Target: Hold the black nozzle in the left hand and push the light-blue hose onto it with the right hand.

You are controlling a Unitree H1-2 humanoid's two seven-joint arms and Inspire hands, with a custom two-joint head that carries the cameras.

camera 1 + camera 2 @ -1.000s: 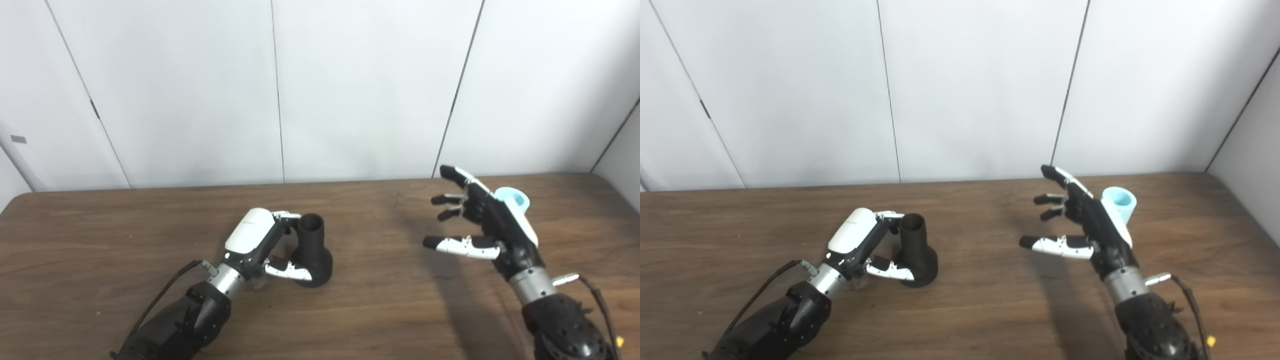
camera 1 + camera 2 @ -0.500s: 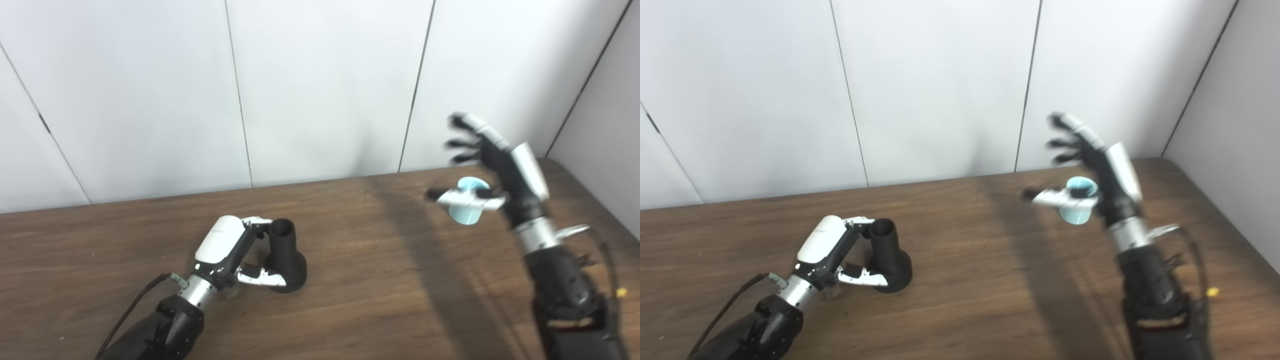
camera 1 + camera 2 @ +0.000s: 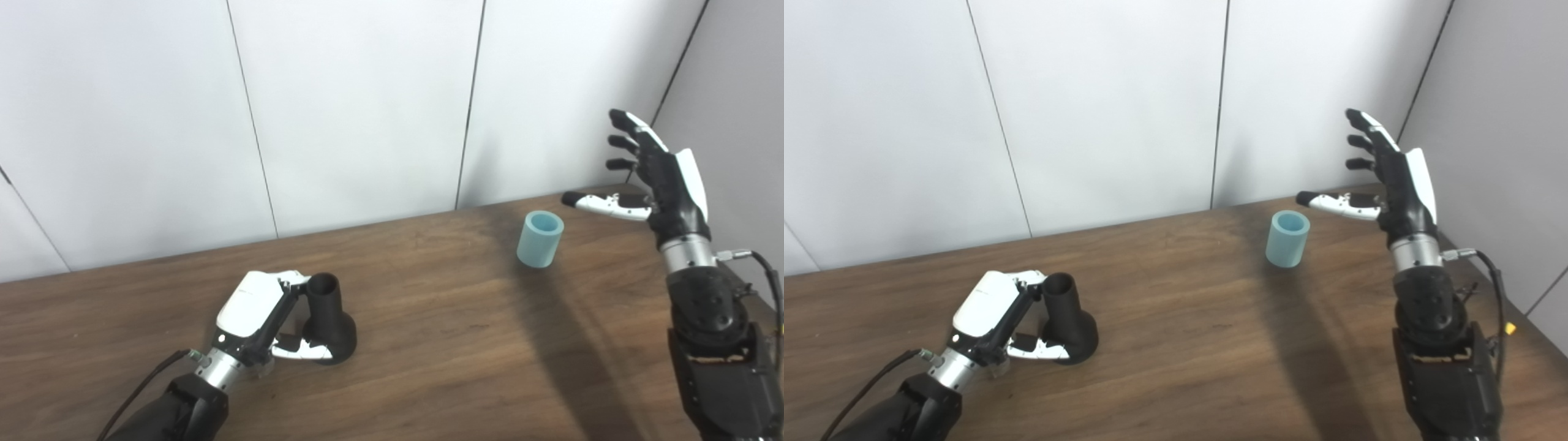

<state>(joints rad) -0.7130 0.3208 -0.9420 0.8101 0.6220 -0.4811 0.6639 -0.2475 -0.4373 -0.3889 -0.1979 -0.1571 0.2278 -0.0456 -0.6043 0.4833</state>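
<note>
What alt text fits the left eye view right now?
The left robot hand grips the upright black nozzle on the wooden table. The right robot hand is raised, open, right of the standing light-blue hose.

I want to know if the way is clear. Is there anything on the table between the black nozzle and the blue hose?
No. Both eye views show only bare wooden table between the black nozzle and the blue hose.
</note>
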